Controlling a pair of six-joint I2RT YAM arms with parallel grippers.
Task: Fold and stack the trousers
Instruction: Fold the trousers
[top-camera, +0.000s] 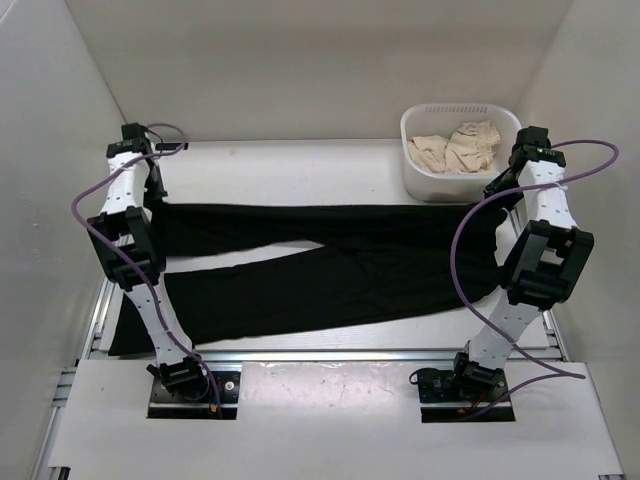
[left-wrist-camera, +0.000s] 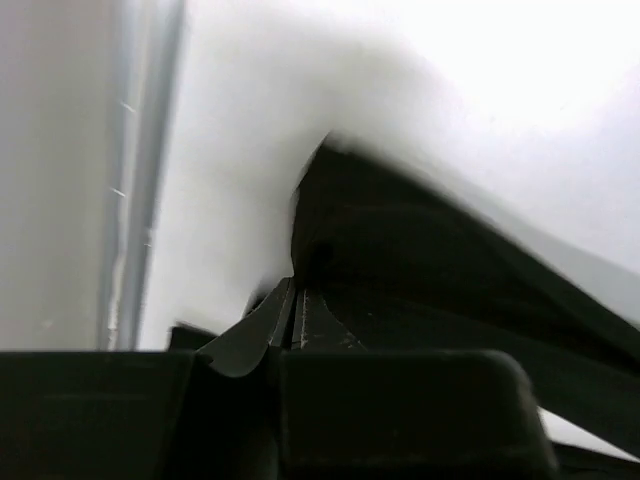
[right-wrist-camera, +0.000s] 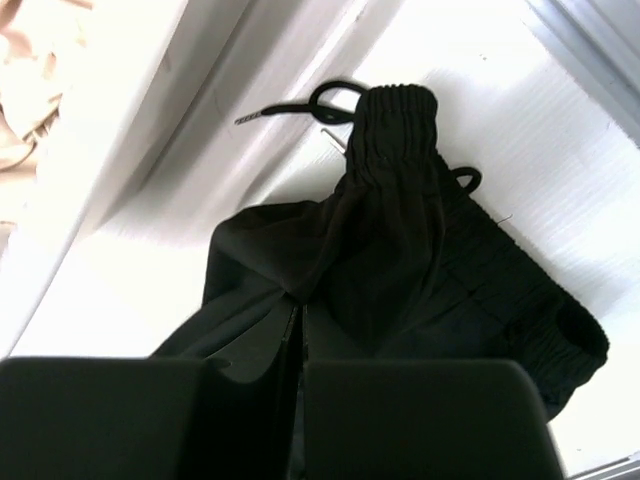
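Black soft fabric stretches across the table (top-camera: 300, 160): the trousers (top-camera: 330, 270) are spread lengthwise, the far edge held up taut and the near part lying flat, waist to the right and both legs running left, the near leg reaching the table's left edge. The left hand (left-wrist-camera: 295, 300) sits at the end of the far leg, its fingers pressed together on the cloth at that corner, which rises into the pinch. The right hand (right-wrist-camera: 300, 320) is likewise closed, nipping a fold of fabric just below the gathered waistband (right-wrist-camera: 395, 125), whose drawstring (right-wrist-camera: 300, 100) trails loose on the table. Gripping both ends of the far edge at once looks meant to let the two arms carry that edge together, probably over the near leg, so the fold lands straight rather than skewed. A white basket (top-camera: 415, 180) holding beige cloths (top-camera: 460, 148) stands just beyond the waist, near enough that a lifted waistband could brush it.
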